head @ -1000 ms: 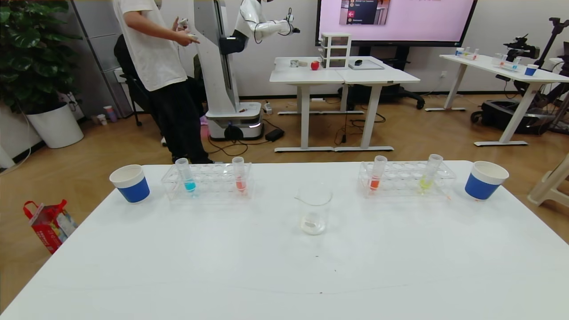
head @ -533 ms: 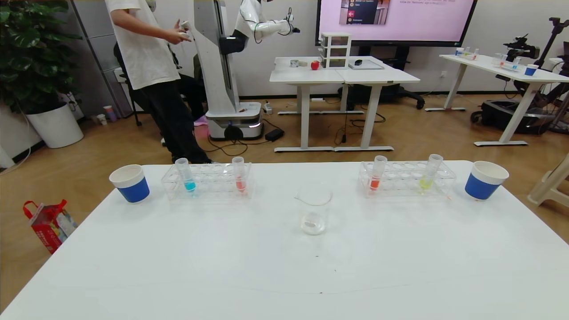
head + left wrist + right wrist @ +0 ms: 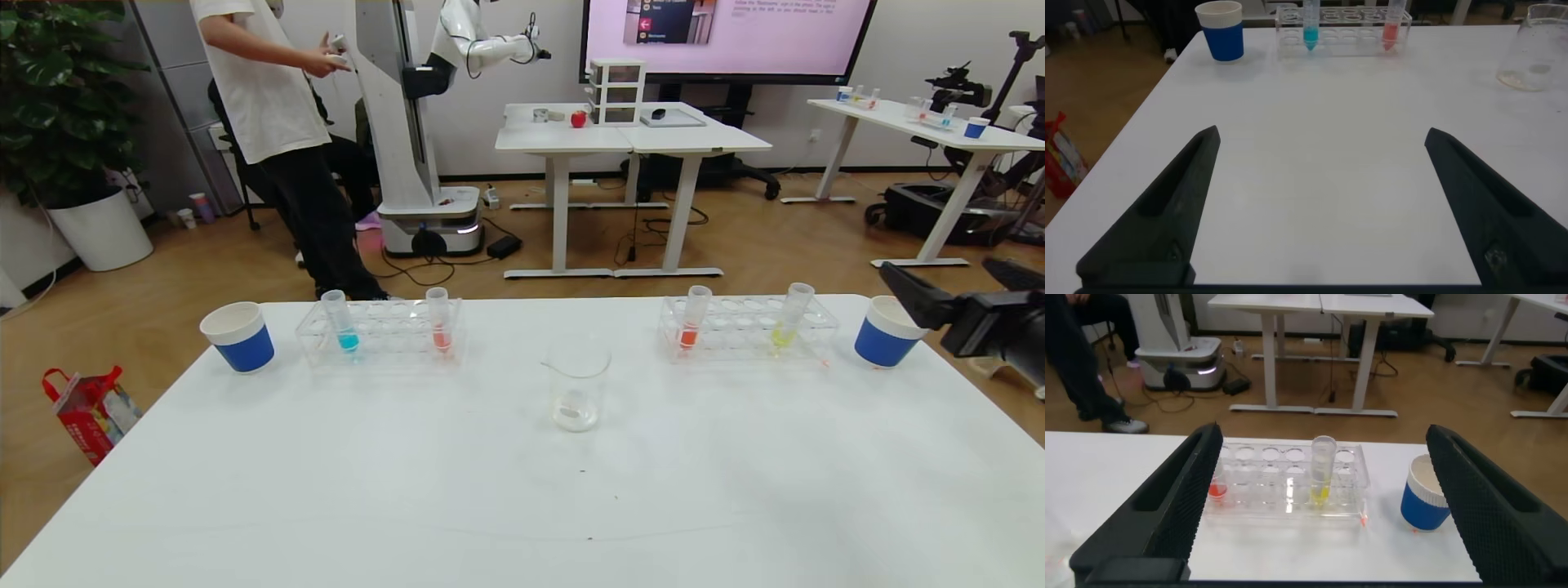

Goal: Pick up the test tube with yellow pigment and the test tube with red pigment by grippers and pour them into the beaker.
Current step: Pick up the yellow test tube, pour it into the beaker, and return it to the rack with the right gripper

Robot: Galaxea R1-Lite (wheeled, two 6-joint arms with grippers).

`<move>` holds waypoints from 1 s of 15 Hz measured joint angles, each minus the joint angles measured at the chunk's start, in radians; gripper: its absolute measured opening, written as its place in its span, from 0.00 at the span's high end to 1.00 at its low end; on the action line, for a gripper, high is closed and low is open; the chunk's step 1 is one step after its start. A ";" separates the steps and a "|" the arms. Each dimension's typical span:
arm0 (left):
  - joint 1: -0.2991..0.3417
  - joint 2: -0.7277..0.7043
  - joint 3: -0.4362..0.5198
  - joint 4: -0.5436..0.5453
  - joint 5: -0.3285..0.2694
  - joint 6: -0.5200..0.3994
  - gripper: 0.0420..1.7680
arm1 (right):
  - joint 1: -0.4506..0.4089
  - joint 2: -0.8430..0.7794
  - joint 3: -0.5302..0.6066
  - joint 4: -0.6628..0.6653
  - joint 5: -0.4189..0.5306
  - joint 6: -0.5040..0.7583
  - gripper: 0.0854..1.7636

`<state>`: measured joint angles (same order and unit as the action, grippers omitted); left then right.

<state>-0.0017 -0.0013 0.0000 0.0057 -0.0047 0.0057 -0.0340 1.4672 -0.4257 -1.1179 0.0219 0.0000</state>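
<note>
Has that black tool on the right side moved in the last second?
Yes. The right tool was out of the head view earlier; now it has come in from the right edge, reaching toward the blue paper cup beside the right-hand tube rack.

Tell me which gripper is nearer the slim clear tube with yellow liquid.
Right. The right gripper hovers open just beyond the rack's blue paper cup, facing the yellow tube; the left gripper sits far back over bare table.

Yellow-pigment tube upright in right rack, right end. Red-pigment tube upright in left rack, right end. Beaker upright mid-tabletop, between racks.
</note>
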 joint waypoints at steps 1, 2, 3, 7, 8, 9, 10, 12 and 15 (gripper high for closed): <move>0.000 0.000 0.000 0.000 0.000 0.000 0.01 | -0.012 0.084 -0.026 -0.053 0.010 0.000 0.02; 0.000 0.000 0.000 0.000 0.000 0.000 0.01 | -0.022 0.161 -0.047 -0.111 0.018 0.001 0.02; 0.000 0.000 0.000 0.000 0.000 0.000 0.01 | -0.032 0.243 -0.066 -0.181 0.024 0.000 0.02; 0.000 0.000 0.000 0.000 0.000 0.000 0.01 | -0.044 0.527 -0.131 -0.406 0.038 0.000 0.02; 0.000 0.000 0.000 0.000 0.000 0.000 0.01 | -0.043 0.584 -0.154 -0.427 0.039 0.001 0.02; 0.000 0.000 0.000 0.000 0.000 0.000 0.01 | -0.040 0.631 -0.182 -0.436 0.042 0.011 0.02; 0.000 0.000 0.000 0.000 0.000 0.000 0.01 | -0.037 0.673 -0.210 -0.441 0.048 0.027 0.02; 0.000 0.000 0.000 0.000 0.000 0.000 0.01 | -0.033 0.732 -0.252 -0.442 0.056 0.033 0.02; 0.000 0.000 0.000 0.000 0.000 0.000 0.01 | -0.036 0.793 -0.309 -0.438 0.065 0.034 0.02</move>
<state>-0.0017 -0.0013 0.0000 0.0062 -0.0047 0.0057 -0.0702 2.2604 -0.7351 -1.5562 0.0866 0.0340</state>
